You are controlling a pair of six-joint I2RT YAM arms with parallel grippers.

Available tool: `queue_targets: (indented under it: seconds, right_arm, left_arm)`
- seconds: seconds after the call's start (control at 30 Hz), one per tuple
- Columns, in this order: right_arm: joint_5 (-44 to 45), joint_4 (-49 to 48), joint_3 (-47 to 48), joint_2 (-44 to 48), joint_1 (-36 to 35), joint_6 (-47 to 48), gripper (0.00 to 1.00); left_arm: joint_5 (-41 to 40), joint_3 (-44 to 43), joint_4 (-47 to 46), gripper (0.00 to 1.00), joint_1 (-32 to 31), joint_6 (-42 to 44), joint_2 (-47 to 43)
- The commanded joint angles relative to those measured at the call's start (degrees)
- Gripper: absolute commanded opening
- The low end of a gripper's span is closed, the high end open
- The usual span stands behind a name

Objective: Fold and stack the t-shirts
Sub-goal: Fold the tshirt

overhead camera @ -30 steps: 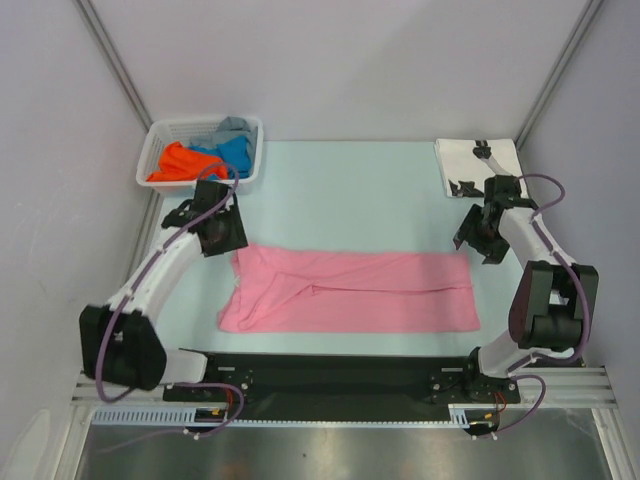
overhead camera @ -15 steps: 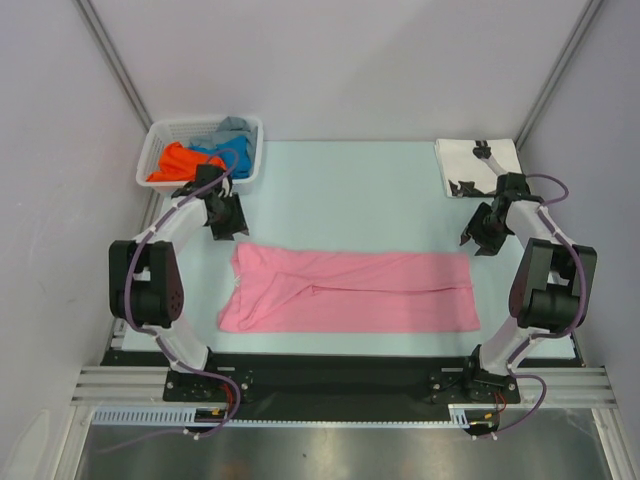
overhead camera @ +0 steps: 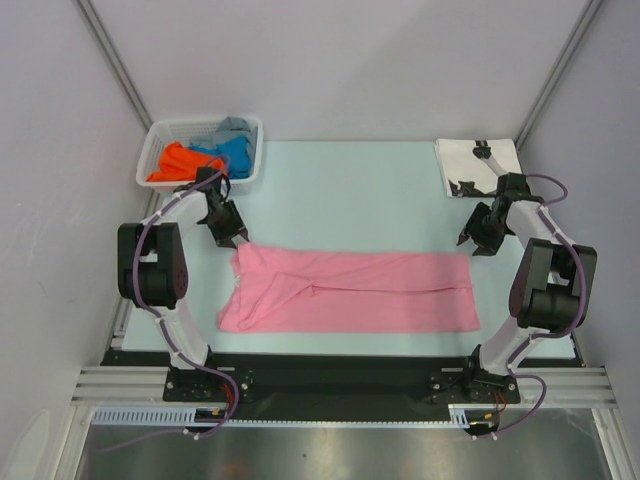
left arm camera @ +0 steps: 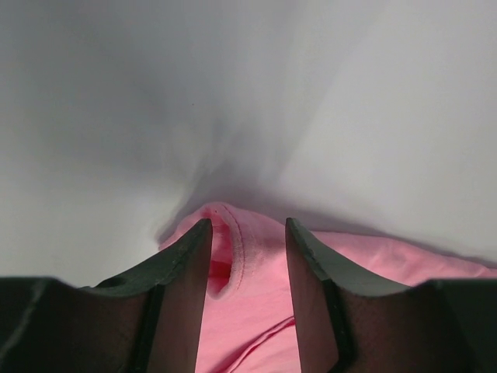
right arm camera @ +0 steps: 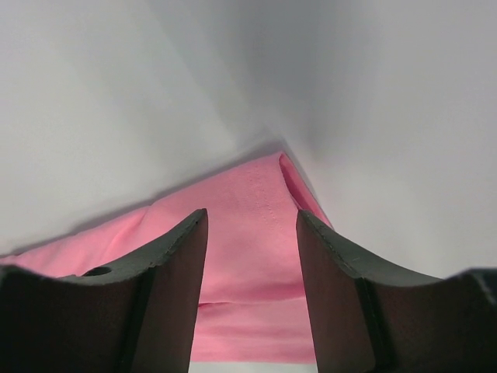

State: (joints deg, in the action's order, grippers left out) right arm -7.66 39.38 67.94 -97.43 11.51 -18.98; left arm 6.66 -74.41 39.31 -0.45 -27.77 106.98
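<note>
Pink shirt (overhead camera: 350, 290): soft matte knit, laid flat as a long band across the near half of the table (overhead camera: 340, 190). 1 crease runs along its middle; the left end is wider and slanted, the right end square. Left gripper (overhead camera: 232, 238) sits at the band's far-left corner, and that corner is in plain view from above. In the wrist view its 2 dark fingers (left arm camera: 182, 287) stand roughly half parted, with a rolled, stitched hem lying in the gap; neither finger presses it, so nothing is held. Right gripper (overhead camera: 475, 240) is at the far-right corner, its jaws parted much the same and straddling a pointed, seamed corner that lies flat. Whether its tips touch the cloth is hard to judge from this angle, but no grip is seen. Surroundings: a white lattice basket (overhead camera: 165, 135) at the table's far-left corner, just beyond the left gripper, holds an orange shirt (overhead camera: 175, 162), a blue shirt (overhead camera: 235, 152) and a grey shirt (overhead camera: 232, 127), all crumpled. A white shirt (overhead camera: 480, 165) with black print lies folded flat at the far-right corner, near the right arm.
</note>
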Motion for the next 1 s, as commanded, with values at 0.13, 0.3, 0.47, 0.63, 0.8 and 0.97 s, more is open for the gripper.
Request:
queue_targets:
  seconds: [0.13,0.3,0.47,0.63,0.8,0.97]
  right_arm:
    - [-2.8,-0.3,-0.6,0.2,0.5,0.3,0.56]
    - [-2.5,-0.6,-1.0,0.2,0.5,0.5,0.56]
    - [-2.4,-0.6,-1.1,-0.4,0.6,0.5,0.57]
    - [-1.3,-0.8,-0.9,-1.6,0.7,1.5,0.65]
    - [0.0,-1.6,-1.5,-3.6,0.8,2.0,0.64]
    - [-0.4,-3.9,-1.9,-5.3,1.1,3.4,0.61]
  left_arm:
    - [1.3,-2.8,2.7,0.50,0.2,-3.3,-1.6]
    - [1.2,-2.3,3.0,0.49,1.8,-3.3,-0.7]
    - [1.3,-1.4,2.9,0.45,2.4,-3.2,-1.0]
    - [1.9,-1.8,1.8,0.34,3.7,-2.5,0.4]
    - [2.3,-2.6,1.4,0.24,4.1,-1.5,1.3]
    - [3.5,-2.4,0.7,0.07,4.2,-1.6,1.7]
